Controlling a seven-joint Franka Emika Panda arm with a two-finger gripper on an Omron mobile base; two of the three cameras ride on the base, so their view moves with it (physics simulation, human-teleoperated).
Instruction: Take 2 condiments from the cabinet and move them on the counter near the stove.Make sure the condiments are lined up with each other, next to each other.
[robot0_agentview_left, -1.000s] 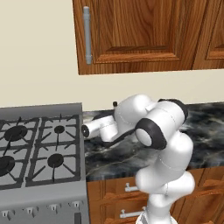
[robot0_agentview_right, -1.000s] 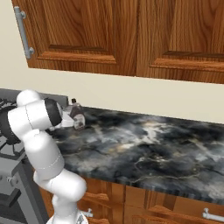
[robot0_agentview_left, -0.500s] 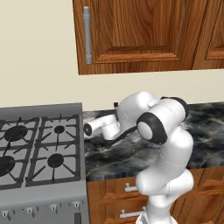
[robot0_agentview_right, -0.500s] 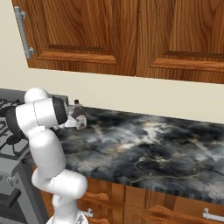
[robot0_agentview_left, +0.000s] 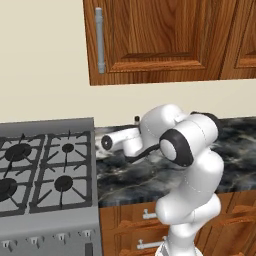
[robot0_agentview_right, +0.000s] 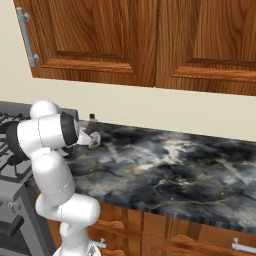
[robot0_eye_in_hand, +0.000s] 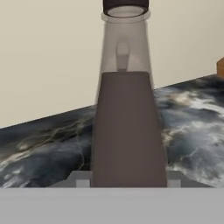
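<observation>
One dark grey-brown bottle (robot0_eye_in_hand: 127, 127) stands upright on the marble counter (robot0_agentview_left: 125, 182), its long axis vertical and its narrow black-capped neck pointing straight up; in the left base view only the cap (robot0_agentview_left: 136, 119) pokes above the arm, at the back of the counter close to the cream wall and just right of the stove (robot0_agentview_left: 45, 175). The gripper (robot0_eye_in_hand: 127, 181) sits right at the bottle's base: a grey finger tip (robot0_eye_in_hand: 78, 178) shows at either side of the dark body, touching or nearly touching it, so the jaws are narrow around the bottle, though whether they actually press on it cannot be told. Four black burners are visible on the stove. Above hangs the reddish-brown wall cabinet (robot0_agentview_right: 125, 40), its two panelled doors shut, with one grey bar handle (robot0_agentview_left: 100, 40) on the door nearest the stove; what it holds is hidden.
</observation>
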